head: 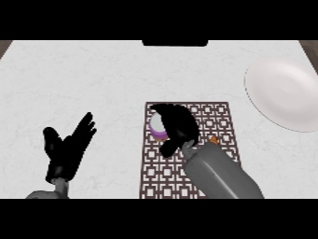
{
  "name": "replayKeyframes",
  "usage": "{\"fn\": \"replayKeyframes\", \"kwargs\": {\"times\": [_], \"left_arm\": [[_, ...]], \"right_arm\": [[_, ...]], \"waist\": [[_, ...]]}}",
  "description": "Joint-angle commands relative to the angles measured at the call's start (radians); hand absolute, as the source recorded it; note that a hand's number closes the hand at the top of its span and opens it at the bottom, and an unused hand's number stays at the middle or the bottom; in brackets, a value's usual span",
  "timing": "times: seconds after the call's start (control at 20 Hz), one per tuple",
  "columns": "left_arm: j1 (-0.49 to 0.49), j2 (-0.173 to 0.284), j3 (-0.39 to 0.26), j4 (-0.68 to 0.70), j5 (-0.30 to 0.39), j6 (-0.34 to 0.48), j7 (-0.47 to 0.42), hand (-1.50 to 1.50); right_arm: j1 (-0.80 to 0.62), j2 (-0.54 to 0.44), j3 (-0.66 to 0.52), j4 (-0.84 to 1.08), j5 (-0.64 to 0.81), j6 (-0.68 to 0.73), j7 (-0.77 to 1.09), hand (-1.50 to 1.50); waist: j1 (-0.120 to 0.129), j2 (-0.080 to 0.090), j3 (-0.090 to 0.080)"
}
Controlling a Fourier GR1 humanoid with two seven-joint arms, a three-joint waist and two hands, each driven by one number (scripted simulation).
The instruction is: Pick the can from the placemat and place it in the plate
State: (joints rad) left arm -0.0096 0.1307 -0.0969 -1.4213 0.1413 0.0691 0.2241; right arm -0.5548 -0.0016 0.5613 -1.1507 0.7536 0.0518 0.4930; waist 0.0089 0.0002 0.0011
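Can (pixel 157 127) stands on the placemat (pixel 213 116) toward its far end, the right hand (pixel 175 128) curled round it for lifting. Left hand (pixel 68 147) rests open, fingers up, toward the front left. Plate (pixel 288 93) waits near the far right corner.

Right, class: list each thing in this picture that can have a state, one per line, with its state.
White and purple can: on the placemat, right hand curled round it.
Brown lattice-patterned placemat: flat on the counter.
Round white plate: holds nothing.
Right hand: shut on the can.
Left hand: open, resting.
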Motion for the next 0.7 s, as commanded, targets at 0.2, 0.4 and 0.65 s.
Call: {"fn": "replayKeyframes", "kwargs": {"times": [0.2,0.4,0.65], "left_arm": [[0.019,-0.033,-0.012,-0.011,-0.037,0.004,-0.006,0.00],[0.010,-0.034,0.000,-0.031,-0.038,0.008,0.040,0.00],[0.067,-0.008,0.005,-0.085,-0.032,-0.011,0.033,0.00]], "right_arm": [[-0.093,0.001,0.039,0.122,0.020,-0.045,-0.054,1.50],[-0.097,0.001,-0.002,0.138,0.063,-0.071,-0.106,1.50],[0.055,-0.008,0.027,-0.052,0.166,-0.234,-0.069,1.50]], "waist": [[0.001,0.001,-0.001],[0.000,0.001,-0.001],[-0.008,-0.004,-0.001]]}}
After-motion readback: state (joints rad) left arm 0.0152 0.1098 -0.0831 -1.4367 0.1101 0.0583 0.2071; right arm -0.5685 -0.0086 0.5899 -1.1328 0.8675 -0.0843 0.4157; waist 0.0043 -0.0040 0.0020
